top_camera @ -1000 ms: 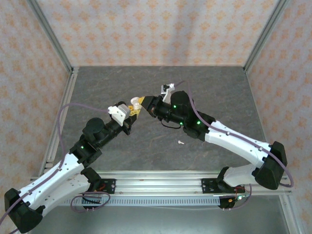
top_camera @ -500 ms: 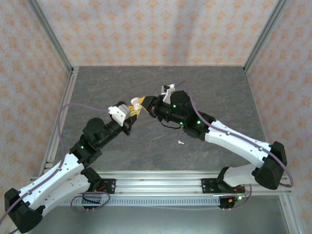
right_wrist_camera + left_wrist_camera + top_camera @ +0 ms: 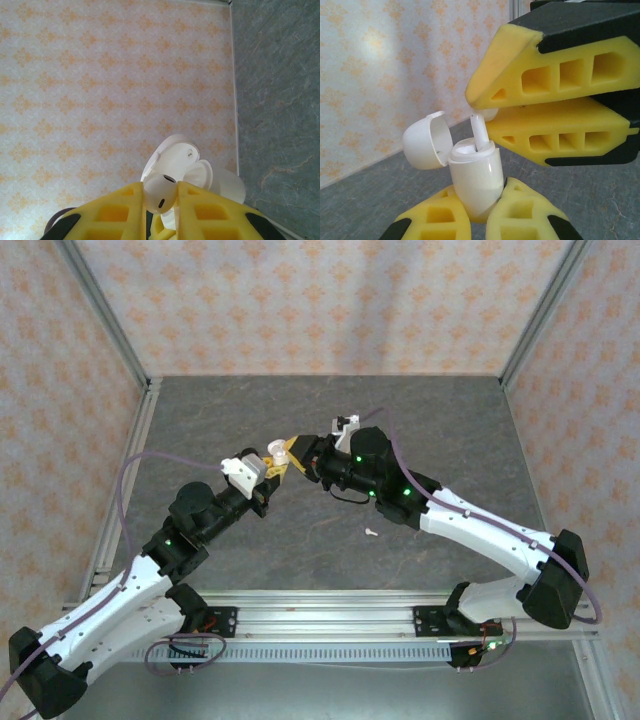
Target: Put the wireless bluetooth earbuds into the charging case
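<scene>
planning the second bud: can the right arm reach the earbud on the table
Probably not yet: nothing covers the loose earbud, but the right pincer grips the other earbud at the charging case.

Left gripper (image 3: 268, 466) holding charging case (image 3: 272, 449) — right gripper (image 3: 291, 451) just beside it, earbud (image 3: 370, 533) (tiny, white) loose on table (image 3: 450, 430).

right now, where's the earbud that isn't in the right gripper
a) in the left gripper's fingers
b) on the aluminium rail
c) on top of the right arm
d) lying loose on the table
d: a small white earbud lies on the table near the right arm, while the right gripper pinches the other earbud at the open charging case in the left gripper.
</scene>
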Robot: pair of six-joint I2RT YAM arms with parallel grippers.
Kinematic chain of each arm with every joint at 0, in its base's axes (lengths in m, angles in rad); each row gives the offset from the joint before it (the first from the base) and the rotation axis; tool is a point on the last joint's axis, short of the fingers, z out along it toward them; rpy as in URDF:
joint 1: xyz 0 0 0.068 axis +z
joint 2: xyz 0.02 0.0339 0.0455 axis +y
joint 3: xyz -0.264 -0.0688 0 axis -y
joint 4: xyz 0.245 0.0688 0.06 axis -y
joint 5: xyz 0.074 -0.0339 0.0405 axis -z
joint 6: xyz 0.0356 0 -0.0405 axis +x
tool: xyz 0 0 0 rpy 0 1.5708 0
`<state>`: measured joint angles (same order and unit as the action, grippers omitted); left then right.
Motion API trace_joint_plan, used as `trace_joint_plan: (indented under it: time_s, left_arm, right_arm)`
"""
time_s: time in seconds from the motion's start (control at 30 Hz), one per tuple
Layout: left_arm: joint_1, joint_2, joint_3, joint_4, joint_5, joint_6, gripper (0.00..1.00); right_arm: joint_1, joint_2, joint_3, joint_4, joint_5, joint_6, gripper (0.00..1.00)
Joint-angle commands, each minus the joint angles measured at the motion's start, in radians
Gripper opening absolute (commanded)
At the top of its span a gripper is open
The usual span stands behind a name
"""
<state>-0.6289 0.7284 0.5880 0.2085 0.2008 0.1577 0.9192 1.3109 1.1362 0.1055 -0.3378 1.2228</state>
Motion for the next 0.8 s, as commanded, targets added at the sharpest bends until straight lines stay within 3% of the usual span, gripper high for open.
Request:
trace_joint_plan:
  time_s: [0.0, 0.77]
  left_arm:
    - [-0.009, -0.021, 0.021, 0.116, -0.009, -0.004, 0.0]
    - [-0.008, -0.027, 0.018, 0.099, -0.003, -0.004, 0.0]
  right_arm:
    - [0.006, 0.012, -0.001, -0.086, -0.05, -0.007, 0.22]
    - [0.007, 0.002, 0.144, -0.289, -0.019, -0.169, 0.35]
